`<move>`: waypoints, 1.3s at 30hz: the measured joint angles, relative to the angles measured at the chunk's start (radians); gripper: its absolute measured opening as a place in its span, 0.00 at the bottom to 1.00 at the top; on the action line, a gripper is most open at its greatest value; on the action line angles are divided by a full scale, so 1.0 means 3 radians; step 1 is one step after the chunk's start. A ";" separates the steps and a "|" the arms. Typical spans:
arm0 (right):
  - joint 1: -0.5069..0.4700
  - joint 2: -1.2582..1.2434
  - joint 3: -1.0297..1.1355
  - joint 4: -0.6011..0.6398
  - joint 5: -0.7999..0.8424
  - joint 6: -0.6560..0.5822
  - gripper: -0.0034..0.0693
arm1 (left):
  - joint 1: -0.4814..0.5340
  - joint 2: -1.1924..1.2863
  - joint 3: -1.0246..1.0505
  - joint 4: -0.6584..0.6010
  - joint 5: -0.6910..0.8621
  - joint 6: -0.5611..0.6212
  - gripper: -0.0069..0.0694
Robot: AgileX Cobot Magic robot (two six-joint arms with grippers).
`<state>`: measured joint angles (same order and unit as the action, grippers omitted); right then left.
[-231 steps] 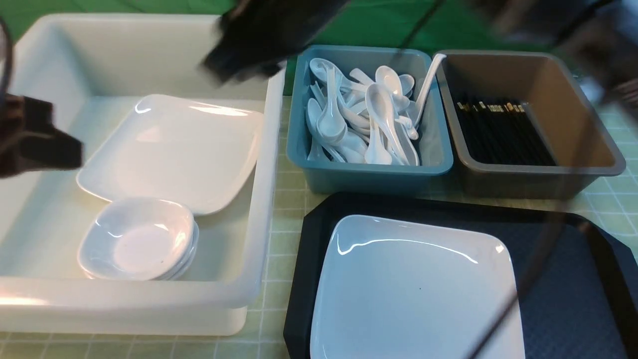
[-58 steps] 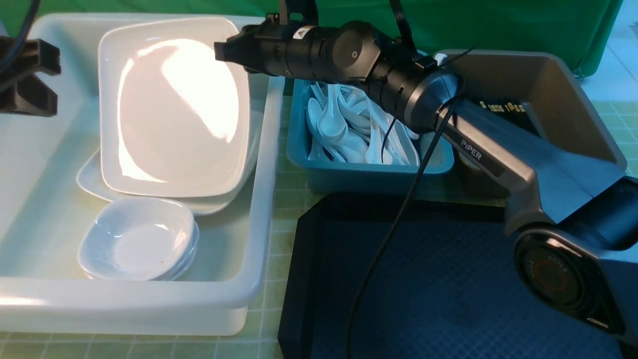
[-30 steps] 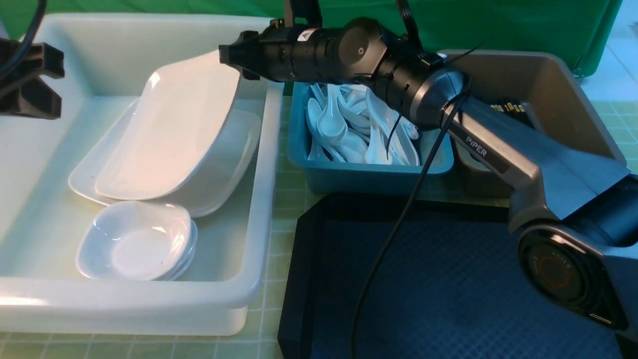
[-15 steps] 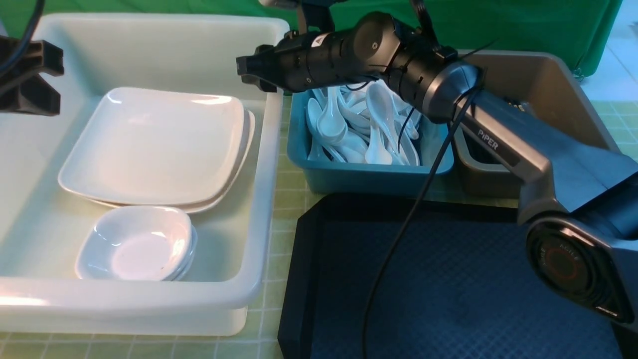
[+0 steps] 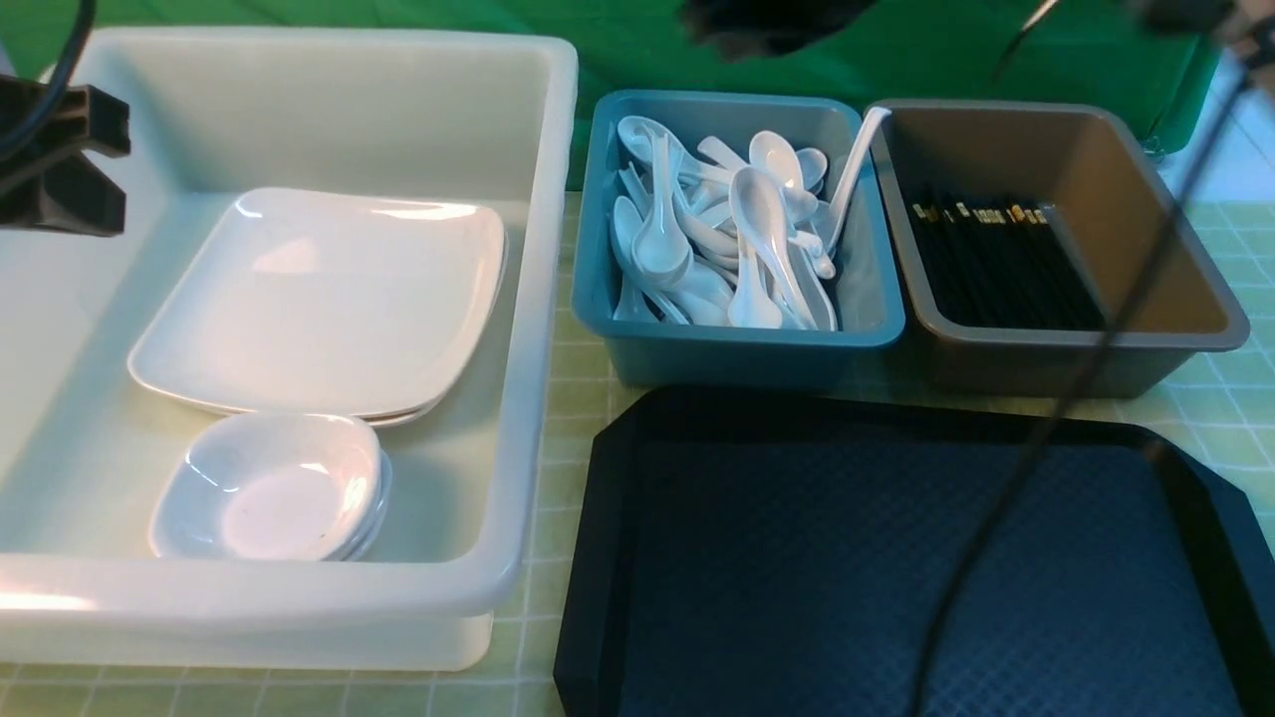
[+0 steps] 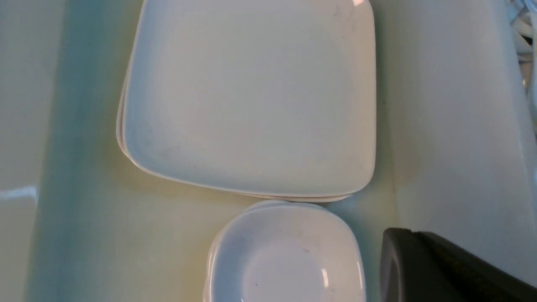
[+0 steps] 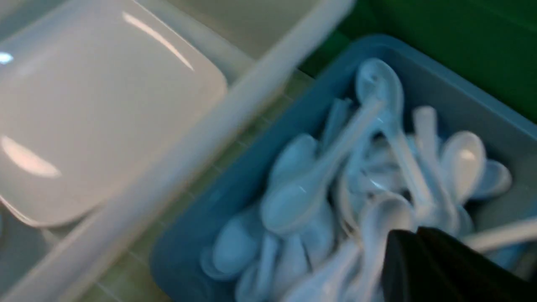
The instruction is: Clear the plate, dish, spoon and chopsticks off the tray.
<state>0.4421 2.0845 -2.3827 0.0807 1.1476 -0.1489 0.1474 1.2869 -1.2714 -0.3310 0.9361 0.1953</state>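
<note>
1. The plate [image 5: 319,299] lies flat in the white tub [image 5: 543,299] at the frame's left, stacked on another like it, apart from both grippers.
2. The left gripper [image 5: 60,159] sits at the left edge, above the tub; I cannot tell how its jaws stand.
3. The right gripper [image 5: 767,20] is a dark blur at the top centre; its jaws cannot be made out.
4. The plate is glossy white, rounded-rectangular, shallow-rimmed; small dishes [image 5: 269,488] are stacked just below it in the frame.
5. The black tray [image 5: 896,558] at lower right is bare and cut off by the frame's bottom edge.
6. White spoons [image 5: 737,239] fill the teal tub [image 5: 737,344]; black chopsticks [image 5: 996,264] lie in the brown tub [image 5: 1076,349].
</note>
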 joint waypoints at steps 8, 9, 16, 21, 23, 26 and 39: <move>-0.0374 -0.1049 0.0784 -0.0225 0.0190 -0.0010 0.06 | -0.0127 0.0000 0.0000 -0.0341 0.0111 0.0267 0.08; -0.0417 -0.1210 0.0937 -0.0269 0.0190 0.0001 0.06 | -0.0216 0.0000 0.0000 -0.0344 0.0106 0.0285 0.08; -0.0732 -0.2942 0.2757 -0.0713 -0.0681 0.0402 0.05 | -0.1282 -0.0042 0.0000 -0.0244 -0.0026 0.0439 0.08; -0.0802 -0.4358 0.4220 -0.0798 -0.1762 0.0540 0.05 | -0.1834 -0.0361 0.0030 -0.0162 -0.0186 0.0411 0.08; -0.0812 -0.4957 0.4819 -0.0814 -0.2262 0.0625 0.05 | -0.1960 -0.0606 0.0177 -0.0130 -0.0411 0.0395 0.08; -0.0812 -0.5790 0.5672 -0.0829 -0.2967 0.0822 0.06 | -0.2015 -0.1078 0.0595 0.0002 -0.0761 0.0336 0.08; -0.0812 -0.6887 0.6906 -0.0831 -0.3825 0.1113 0.13 | -0.2015 -0.3178 0.2811 0.0209 -0.1980 0.0047 0.08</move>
<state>0.1985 0.0185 -0.3108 -0.1685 0.0000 0.1850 -0.4572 0.3335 -0.4280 -0.2683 0.3421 0.2095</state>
